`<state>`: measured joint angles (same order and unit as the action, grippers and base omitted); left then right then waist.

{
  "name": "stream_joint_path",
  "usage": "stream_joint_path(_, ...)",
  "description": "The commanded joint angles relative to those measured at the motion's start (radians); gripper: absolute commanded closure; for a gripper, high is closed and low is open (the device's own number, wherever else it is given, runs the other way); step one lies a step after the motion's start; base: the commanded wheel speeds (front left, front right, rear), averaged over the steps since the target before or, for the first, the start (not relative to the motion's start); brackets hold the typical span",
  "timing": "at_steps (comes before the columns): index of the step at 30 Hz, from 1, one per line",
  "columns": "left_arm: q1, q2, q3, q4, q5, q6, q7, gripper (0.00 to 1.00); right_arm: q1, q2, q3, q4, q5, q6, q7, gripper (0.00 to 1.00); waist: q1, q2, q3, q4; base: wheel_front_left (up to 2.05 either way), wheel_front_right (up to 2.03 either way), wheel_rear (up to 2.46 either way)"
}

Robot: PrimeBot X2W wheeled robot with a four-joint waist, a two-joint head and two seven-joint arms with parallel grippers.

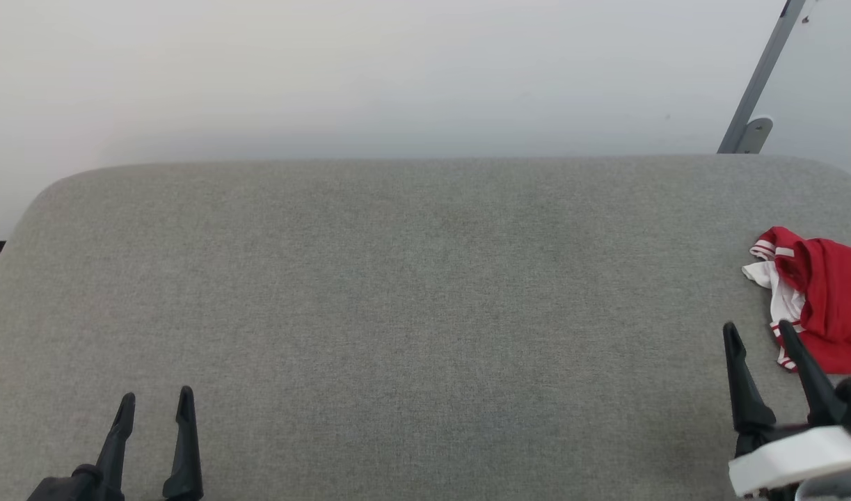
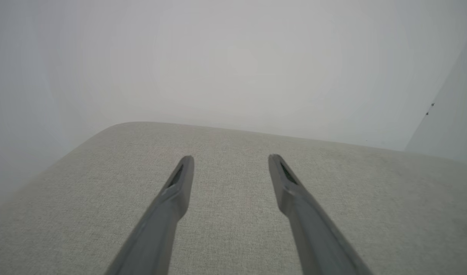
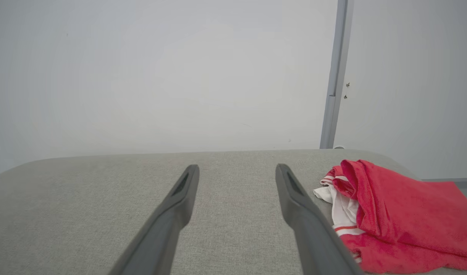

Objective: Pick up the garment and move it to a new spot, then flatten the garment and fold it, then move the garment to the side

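Observation:
The garment [image 1: 825, 299] lies crumpled at the right edge of the grey padded table [image 1: 411, 278], red with a white sleeve and red-white striped trim; no lettering shows. My right gripper [image 1: 758, 327] stands open just left of it, its right finger close to the cloth's near-left corner, nothing between the fingers. The right wrist view has the garment [image 3: 390, 214] to the right of the open right gripper [image 3: 237, 167]. At the lower left, far from the cloth, my left gripper [image 1: 156, 395] is open and empty over bare table, as the left wrist view confirms for the left gripper [image 2: 230, 158].
A pale wall runs behind the table's far edge. A slanted grey metal post [image 1: 759, 83] with a bracket rises behind the far right corner, and the right wrist view also shows the post [image 3: 334, 76]. The table's corners are rounded.

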<state>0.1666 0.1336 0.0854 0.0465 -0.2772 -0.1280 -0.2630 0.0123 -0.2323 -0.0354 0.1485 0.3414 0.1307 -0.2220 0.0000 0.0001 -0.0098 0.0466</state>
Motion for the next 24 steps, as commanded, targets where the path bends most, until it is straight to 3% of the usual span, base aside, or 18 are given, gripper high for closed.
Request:
stream_joint_path(1, 0.010, -0.001, 0.006, 0.001, 0.013, -0.003, -0.001, 0.00, 0.017, 0.011, -0.008, -0.006, 0.003, 0.000, -0.010, 0.00, 0.0000, -0.0001, -0.004, -0.002, 0.00, 0.00, 0.00)
stream_joint_path(11, 0.033, -0.013, 0.014, 0.006, 0.024, -0.003, -0.001, 0.00, 0.067, 0.046, -0.024, -0.021, -0.009, 0.000, -0.017, 0.00, 0.0000, -0.0001, -0.020, -0.007, 0.00, 0.00, 0.00)
stream_joint_path(24, 0.020, -0.026, 0.009, -0.015, 0.045, -0.003, -0.001, 0.00, 0.063, 0.043, -0.021, -0.015, -0.009, 0.000, -0.018, 0.00, 0.0000, -0.0001, -0.028, -0.009, 0.00, 0.00, 0.00)
